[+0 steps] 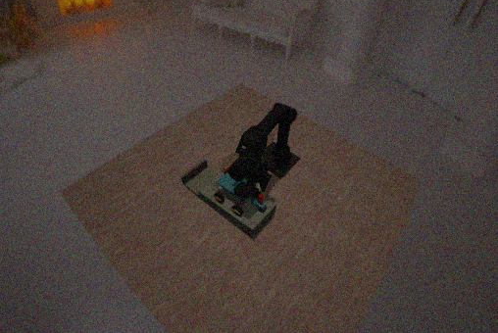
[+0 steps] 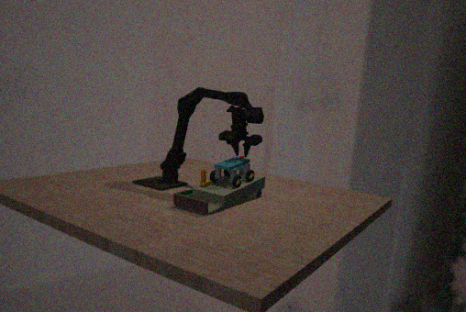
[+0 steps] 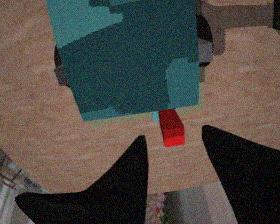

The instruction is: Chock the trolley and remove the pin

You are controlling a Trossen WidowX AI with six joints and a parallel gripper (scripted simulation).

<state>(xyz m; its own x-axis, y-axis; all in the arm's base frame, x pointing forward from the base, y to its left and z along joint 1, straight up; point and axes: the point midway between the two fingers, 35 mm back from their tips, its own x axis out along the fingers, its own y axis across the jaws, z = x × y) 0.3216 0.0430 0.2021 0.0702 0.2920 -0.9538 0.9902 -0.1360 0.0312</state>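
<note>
- Top: the black arm leans over the ramp (image 1: pixel 255 228), where the blue trolley (image 1: pixel 227 183) stands; the red pin (image 1: pixel 261 198) is at its uphill end.
- Exterior: the gripper (image 2: pixel 241 153) points down above the pin (image 2: pixel 241 157); the orange-handled chock (image 2: pixel 203 178) stands near a downhill wheel (image 2: pixel 214 177).
- Wrist: the gripper (image 3: pixel 173 136) has its fingers spread, holding nothing, near the pin's red head (image 3: pixel 173 134).

The arm (image 1: pixel 286 115) (image 2: pixel 183 119) is black, with a gripper (image 1: pixel 259 189) (image 2: pixel 241 154) (image 3: pixel 173 136) of tapered, pointed fingers.
</note>
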